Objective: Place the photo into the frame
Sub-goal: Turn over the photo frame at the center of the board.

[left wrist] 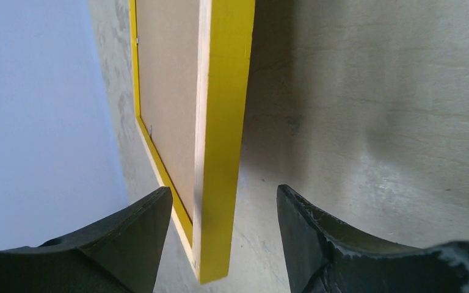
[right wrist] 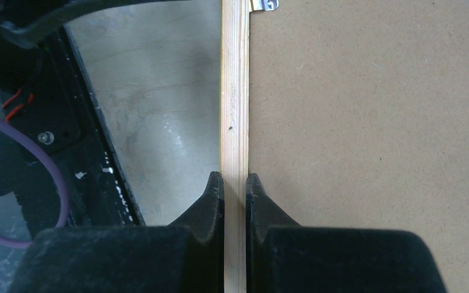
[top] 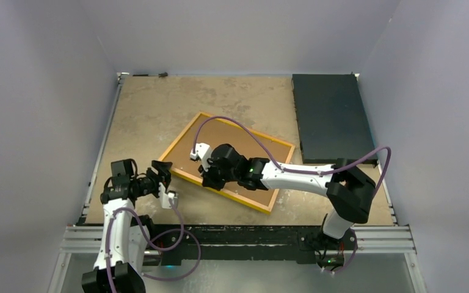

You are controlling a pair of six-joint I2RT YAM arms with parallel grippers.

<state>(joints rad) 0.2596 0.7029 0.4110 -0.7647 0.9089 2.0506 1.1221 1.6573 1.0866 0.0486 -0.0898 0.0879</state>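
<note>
Table (top: 152, 110): mottled beige top, enclosed by plain white walls (top: 43, 91) on the left, far and right sides. Dark rectangular mat (top: 330, 116): lies flat in the far right corner. Brown backing board (top: 220, 134): lies at mid-table, skewed to the edges; a small metal clip (right wrist: 264, 5) sits at its rim. Small dark item (top: 162, 74), unidentifiable, at the far left edge.

You're looking at a mottled tan table (top: 140, 110) boxed in on three sides by plain, pale grey walls (top: 36, 91). A dark rectangular mat (top: 330, 116) lies at its far right corner. Aluminium rails (top: 385, 239) line the near edge. The light is soft and even.
</note>
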